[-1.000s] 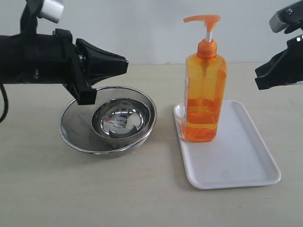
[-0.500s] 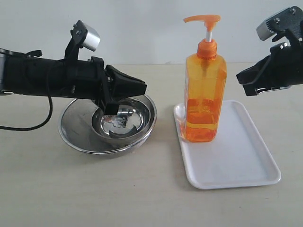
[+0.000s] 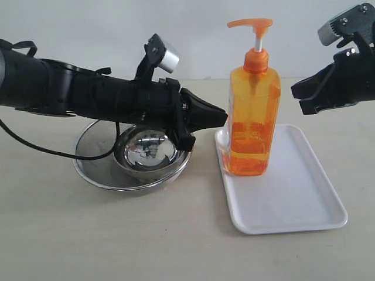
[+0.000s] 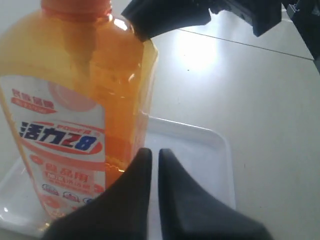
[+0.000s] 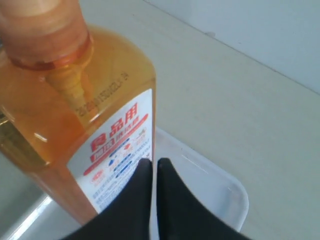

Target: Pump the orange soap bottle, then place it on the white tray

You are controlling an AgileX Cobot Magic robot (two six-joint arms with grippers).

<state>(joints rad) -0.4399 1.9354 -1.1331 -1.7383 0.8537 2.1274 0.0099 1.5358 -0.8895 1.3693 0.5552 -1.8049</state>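
You see the orange soap bottle [image 3: 253, 126] standing upright on the far left corner of the white tray [image 3: 293, 199]. Its long axis runs straight up and its base sits flat inside the low rim. The pump head [image 3: 252, 24] is at the top, with its spout pointing left across the scene. In the left wrist view, the label with blue lettering [image 4: 57, 142] faces the camera.

The tray lies on the tabletop [image 3: 88, 234] right of centre, its long side running from near to far.

Your left arm [image 3: 88, 93] reaches in from the left. Its jaws are pressed nearly together, with only a thin slit between them, and they hold nothing. Their tip sits just beside the bottle's left face, about halfway up. You cannot tell whether it touches the bottle.

Your right arm [image 3: 343, 79] hangs on the far right, above the tray's far edge. Its jaws are closed and empty, pointing left toward the bottle's upper body but clearly apart from it.

Left of the tray, beneath the left arm, a small steel bowl [image 3: 149, 152] sits inside a wider steel bowl [image 3: 96, 172].
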